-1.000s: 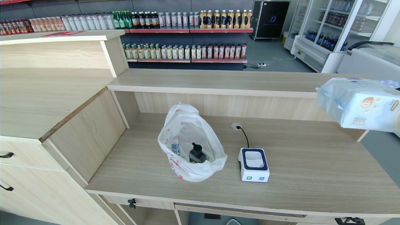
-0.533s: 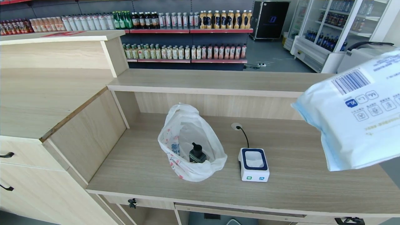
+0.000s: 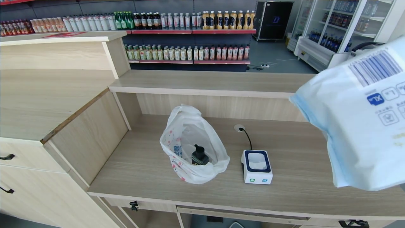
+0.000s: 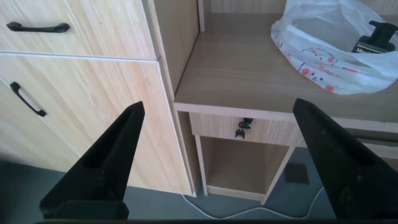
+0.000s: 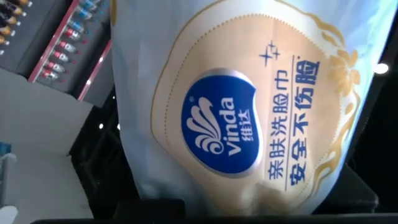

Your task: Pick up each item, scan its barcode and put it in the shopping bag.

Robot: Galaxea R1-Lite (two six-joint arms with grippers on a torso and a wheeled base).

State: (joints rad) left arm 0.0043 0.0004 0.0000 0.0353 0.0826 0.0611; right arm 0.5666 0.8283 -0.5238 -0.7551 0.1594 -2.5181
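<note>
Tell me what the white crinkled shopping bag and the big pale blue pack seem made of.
The white crinkled shopping bag: thin plastic film, semi-translucent, creased, slumping. The big pale blue pack: probably soft printed plastic wrap, slight sheen, wrinkled edges.

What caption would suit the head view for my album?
Pack, barcode showing, aloft to the right above a counter with scanner and bag holding a dark bottle.

One white shopping bag (image 3: 186, 123), one dark pump bottle (image 3: 199, 155) inside it, one barcode scanner (image 3: 257, 166), one soft pack (image 3: 357, 126), one black cable (image 3: 247, 137)
</note>
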